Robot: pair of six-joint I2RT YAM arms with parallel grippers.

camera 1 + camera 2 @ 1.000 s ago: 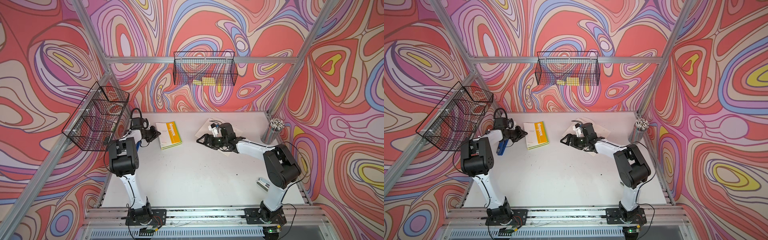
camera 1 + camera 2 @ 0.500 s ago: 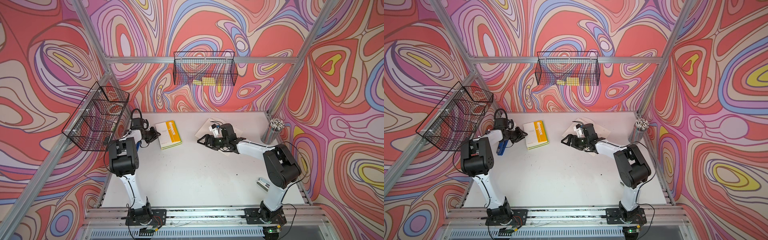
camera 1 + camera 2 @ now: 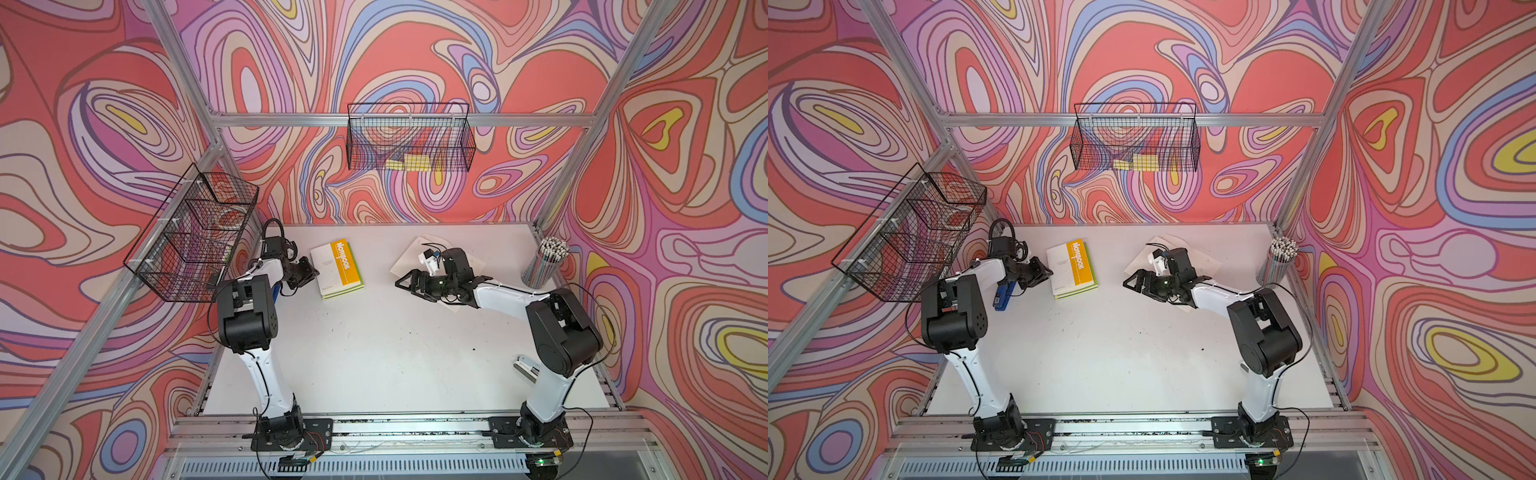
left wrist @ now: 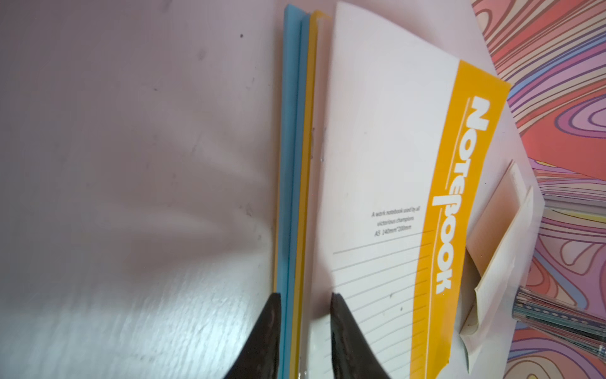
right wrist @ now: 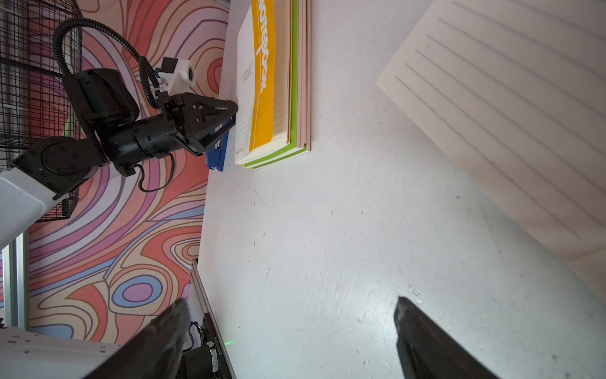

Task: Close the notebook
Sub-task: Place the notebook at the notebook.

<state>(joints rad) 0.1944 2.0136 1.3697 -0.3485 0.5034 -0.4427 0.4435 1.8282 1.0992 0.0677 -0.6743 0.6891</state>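
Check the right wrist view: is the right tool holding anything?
No, the right tool stands with its jaws wide apart, and only bare table shows between them.

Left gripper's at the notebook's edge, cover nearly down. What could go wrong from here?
1. The left gripper has its jaws parted astride the edge of the notebook; backing out crooked could snag the cover and lift it.
2. The cover looks bowed, not flat, so it may spring up.
3. The blue stapler lies close beside that gripper; the retreat could knock it.
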